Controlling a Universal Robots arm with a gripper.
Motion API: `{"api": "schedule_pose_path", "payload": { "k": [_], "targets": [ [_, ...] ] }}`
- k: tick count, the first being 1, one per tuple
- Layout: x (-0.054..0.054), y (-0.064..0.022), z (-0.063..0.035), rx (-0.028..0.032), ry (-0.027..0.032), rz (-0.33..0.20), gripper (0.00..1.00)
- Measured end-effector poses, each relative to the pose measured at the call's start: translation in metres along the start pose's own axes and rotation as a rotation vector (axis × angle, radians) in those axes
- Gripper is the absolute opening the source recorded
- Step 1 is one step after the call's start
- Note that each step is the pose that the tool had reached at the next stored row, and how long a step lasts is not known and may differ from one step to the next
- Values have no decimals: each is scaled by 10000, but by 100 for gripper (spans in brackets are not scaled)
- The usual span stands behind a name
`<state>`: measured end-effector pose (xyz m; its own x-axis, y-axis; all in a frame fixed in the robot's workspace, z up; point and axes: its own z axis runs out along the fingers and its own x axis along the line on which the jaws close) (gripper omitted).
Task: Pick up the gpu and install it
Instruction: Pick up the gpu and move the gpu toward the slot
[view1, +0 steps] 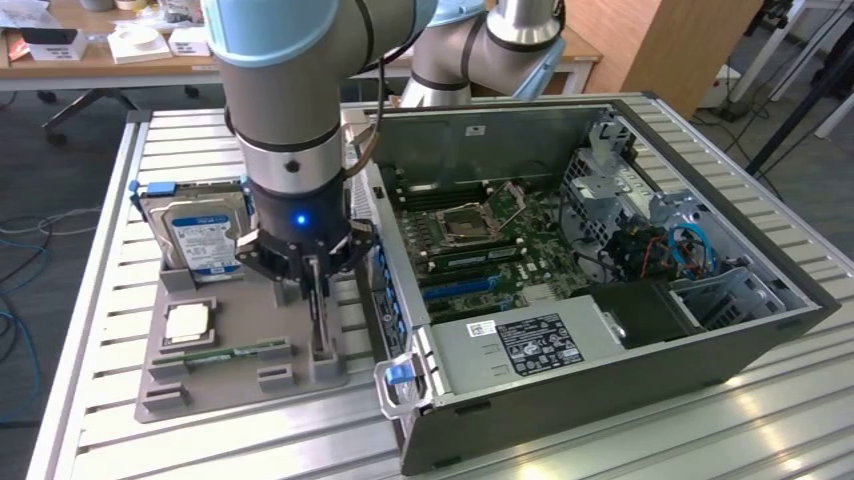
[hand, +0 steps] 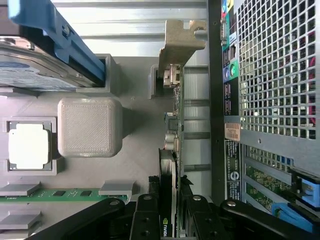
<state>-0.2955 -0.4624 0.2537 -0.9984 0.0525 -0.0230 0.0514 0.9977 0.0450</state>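
On the slatted metal table (view1: 94, 300), from the exterior view's left: grey plastic holder tray (view1: 254, 320) carrying a silver hard drive with blue-white label (view1: 200, 238) on edge, a square silver processor chip (view1: 187, 320) and a slim green RAM stick (view1: 230, 352) standing on its long edge. At the tray's right edge, standing upright in its slot: thin black-and-tan gpu (view1: 319, 330) (hand: 171, 150). Directly above, black robot gripper (view1: 310, 285) (hand: 169, 210), fingers (hand: 147, 215) clenched on the gpu's top edge, one against each face. Just beside, further right: open dark-grey computer tower case (view1: 601, 400) lying on its side, green motherboard (view1: 481, 240) exposed inside.
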Motion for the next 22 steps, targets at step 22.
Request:
{"api": "schedule_pose_path", "payload": {
  "k": [22],
  "targets": [
    [-20,40,-878,-1,0,-6,26]
  ]
}}
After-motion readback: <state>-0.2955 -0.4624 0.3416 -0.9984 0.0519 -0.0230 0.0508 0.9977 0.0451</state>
